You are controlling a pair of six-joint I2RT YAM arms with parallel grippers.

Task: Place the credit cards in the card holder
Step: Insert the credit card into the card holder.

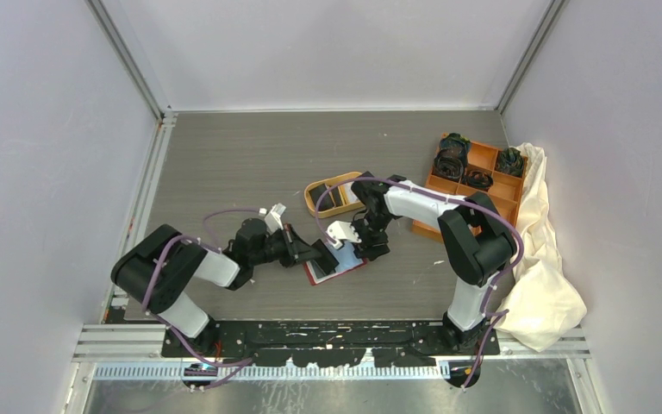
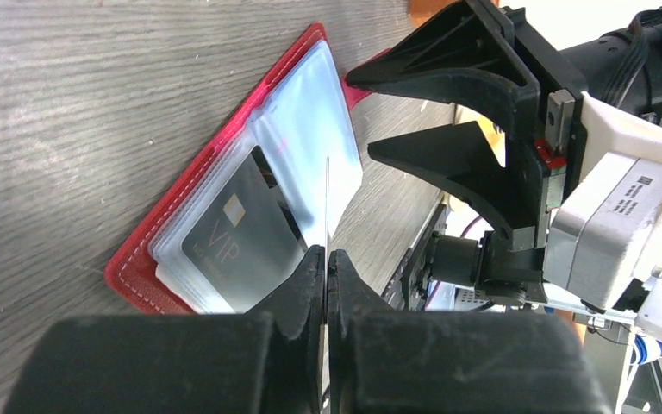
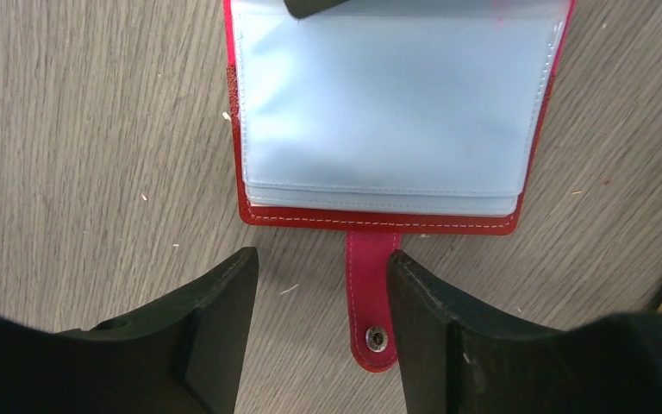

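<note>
The card holder (image 1: 338,267) is a red wallet lying open on the table, its pale blue sleeves (image 3: 388,103) facing up. A black VIP credit card (image 2: 241,237) sits in one sleeve. My left gripper (image 2: 327,254) is shut on a thin credit card (image 2: 327,198) seen edge-on, standing over the wallet's middle fold. My right gripper (image 3: 321,259) is open and low over the table at the wallet's far edge. The red clasp tab (image 3: 371,293) lies between its fingers, close to the right one. More black cards lie in the orange oval tray (image 1: 312,197).
An orange compartment box (image 1: 493,185) holding black coiled bands stands at the back right, next to a crumpled cream cloth (image 1: 545,276). The oval tray lies just behind the right gripper (image 1: 372,248). Grey walls enclose the table.
</note>
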